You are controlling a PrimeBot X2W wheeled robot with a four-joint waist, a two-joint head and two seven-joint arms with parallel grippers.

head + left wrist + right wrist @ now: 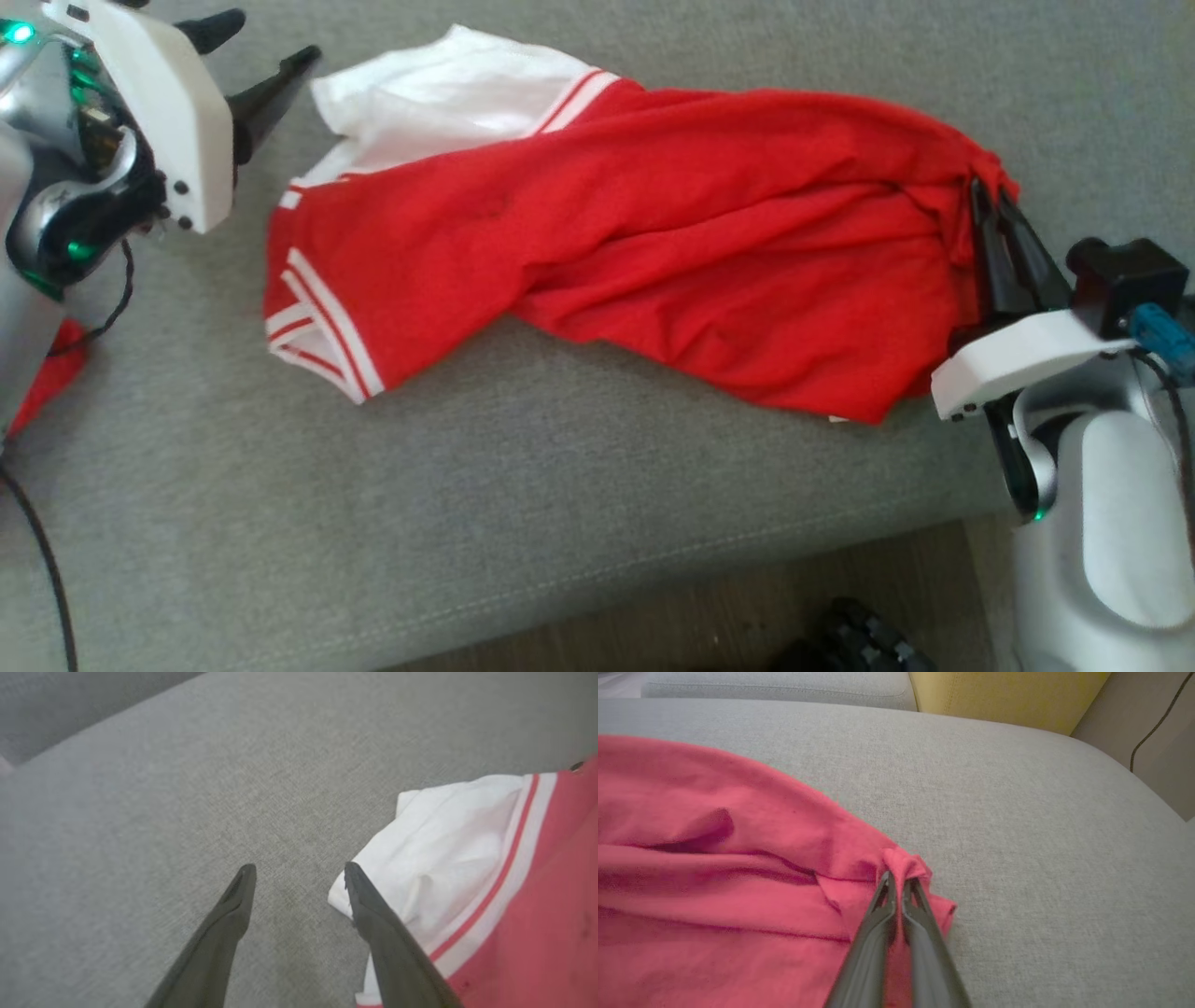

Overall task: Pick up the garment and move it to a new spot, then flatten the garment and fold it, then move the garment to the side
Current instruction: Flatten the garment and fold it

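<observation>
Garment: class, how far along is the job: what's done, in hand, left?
Done: the right pincer is shut on the garment at its red edge. In hand: moving it; it lies bunched on the sofa, left pincer open beside the white part. Left: flattening, folding, setting aside.

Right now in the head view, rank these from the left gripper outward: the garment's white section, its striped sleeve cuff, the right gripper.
From the open left gripper:
1. white section, right beside its fingertips.
2. striped sleeve cuff, at the lower-left end of the garment.
3. right gripper, far right, shut on the red edge.
</observation>
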